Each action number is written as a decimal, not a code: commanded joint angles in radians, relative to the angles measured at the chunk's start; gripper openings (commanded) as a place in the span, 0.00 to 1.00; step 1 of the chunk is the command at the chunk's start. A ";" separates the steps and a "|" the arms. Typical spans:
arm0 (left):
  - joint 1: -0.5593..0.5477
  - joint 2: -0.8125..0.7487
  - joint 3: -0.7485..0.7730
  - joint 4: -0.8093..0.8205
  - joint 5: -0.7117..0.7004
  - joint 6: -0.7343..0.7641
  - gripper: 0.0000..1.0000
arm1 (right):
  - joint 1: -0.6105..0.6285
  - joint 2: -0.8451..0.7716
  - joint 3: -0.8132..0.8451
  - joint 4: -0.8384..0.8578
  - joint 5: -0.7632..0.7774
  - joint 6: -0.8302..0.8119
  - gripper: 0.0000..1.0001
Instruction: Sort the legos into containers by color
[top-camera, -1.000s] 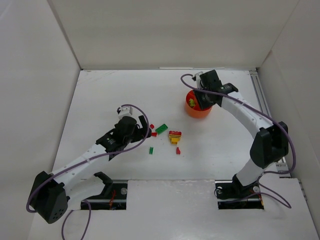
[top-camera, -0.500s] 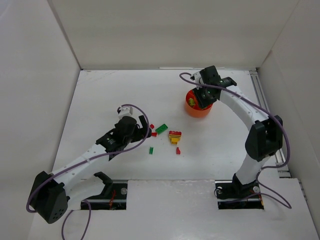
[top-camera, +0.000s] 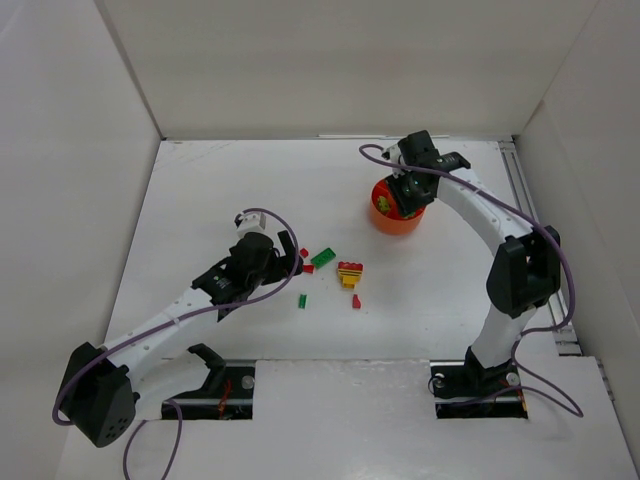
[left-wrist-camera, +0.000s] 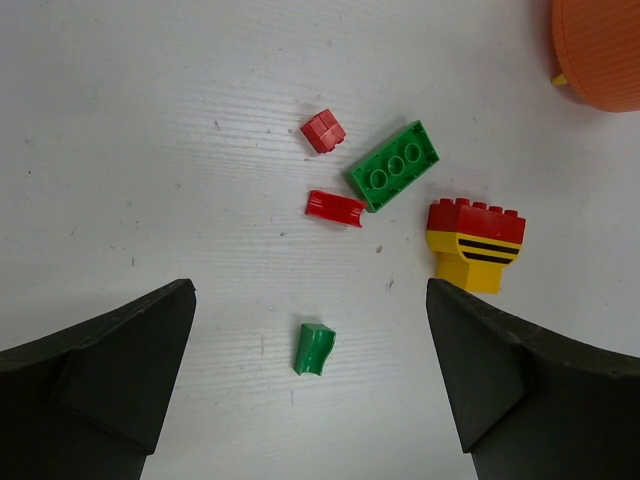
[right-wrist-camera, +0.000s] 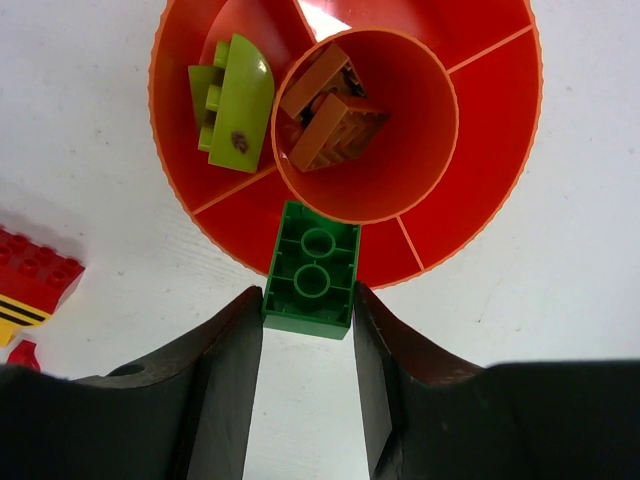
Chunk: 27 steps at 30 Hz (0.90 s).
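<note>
My right gripper is shut on a green lego brick, studs down. It hangs over the near rim of the orange bowl, above a compartment beside the central cup. The cup holds brown bricks; a lime-yellow piece lies in a side compartment. My left gripper hovers open above loose legos on the table: a small green piece, a flat green brick, two small red pieces and a red-and-yellow striped block.
In the top view the bowl stands at the back right and the loose pile lies mid-table, with another red piece near it. White walls enclose the table on three sides.
The right arm swung in a little, keeping the green brick over the bowl's near rim. The left arm has not moved.
</note>
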 joint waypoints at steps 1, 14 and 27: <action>0.004 -0.013 0.023 0.034 0.001 0.013 1.00 | -0.006 -0.004 0.040 0.001 0.016 0.019 0.45; 0.004 -0.013 0.013 0.053 0.001 0.013 1.00 | -0.006 0.036 0.100 -0.061 0.039 0.038 0.54; 0.013 -0.013 0.013 0.044 0.010 0.022 1.00 | 0.076 -0.117 0.058 0.011 0.033 0.016 0.63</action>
